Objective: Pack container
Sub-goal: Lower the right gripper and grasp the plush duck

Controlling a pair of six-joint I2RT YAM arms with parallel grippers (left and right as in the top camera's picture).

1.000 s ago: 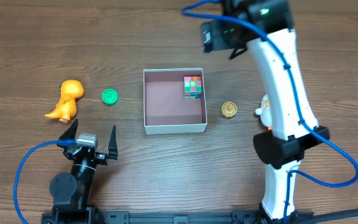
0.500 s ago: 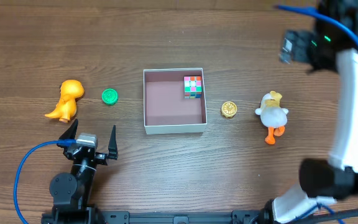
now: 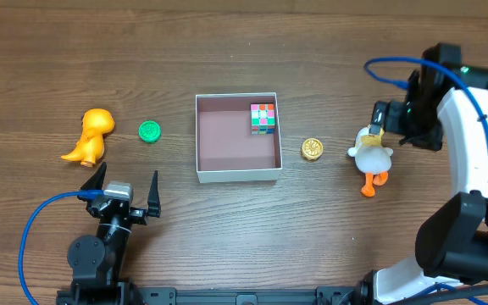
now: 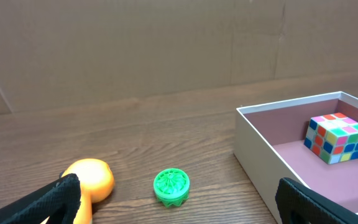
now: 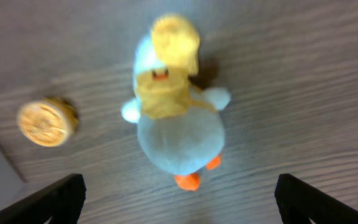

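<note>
Mid-table, the container [image 3: 237,174] is judged light and thin-walled, best taken at a corner; the left gripper [image 3: 125,182] and the right gripper [image 5: 179,198], above the duck [image 3: 371,155] at 3 o'clock, are spread open.

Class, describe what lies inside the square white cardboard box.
A multicoloured puzzle cube sits in the far right corner of the white cardboard box, on its pinkish-brown floor. The other floor area is bare. Whatever is beneath the cube is hidden.
</note>
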